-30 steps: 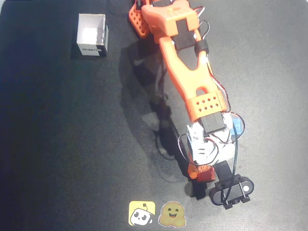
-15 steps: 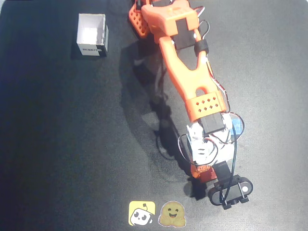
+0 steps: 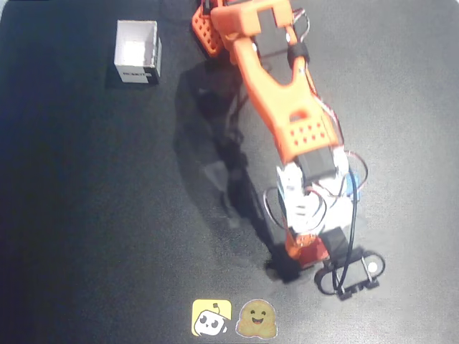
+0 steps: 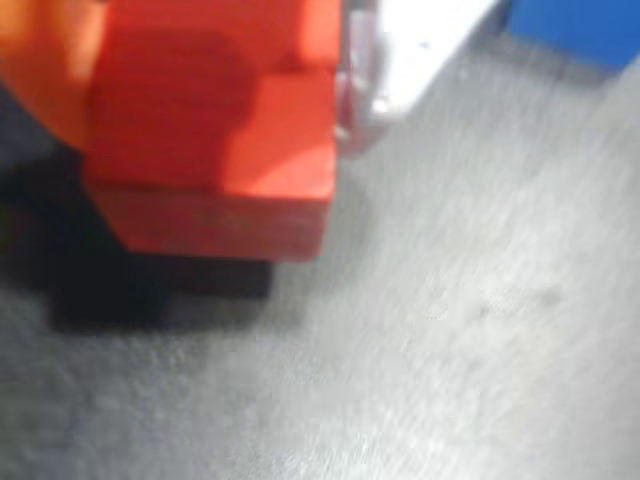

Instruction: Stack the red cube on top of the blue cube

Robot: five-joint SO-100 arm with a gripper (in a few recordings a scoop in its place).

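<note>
At the lower right of the overhead view, the gripper (image 3: pixel 310 251) sits clamped on the red cube (image 3: pixel 308 250), with the orange arm (image 3: pixel 283 107) stretched down toward it from the top of the frame. Compared with a second ago the arm has drawn back and risen: the elbow link sits higher in the frame, the wrist cluster has shifted up and right, and the cube has travelled with it. In the wrist view the red cube (image 4: pixel 215 150) is held between an orange finger on the left and a pale finger (image 4: pixel 400 60) on the right, and a dark shadow lies below it on the grey tabletop (image 4: pixel 450 350), which suggests it is lifted clear, though motion blur makes the gap hard to confirm. Judged from this, the pick is done and the carry has started. The cube looks matte red-orange, plain-faced, with one lit face and a shaded lower side. The blue cube (image 4: pixel 580 25) shows at the top right corner of the wrist view, near but apart; from overhead a sliver of blue (image 3: pixel 352 188) peeks beside the wrist. A white box (image 3: pixel 138 51) stands well apart at upper left; two stickers (image 3: pixel 233 317) lie at the bottom edge.
</note>
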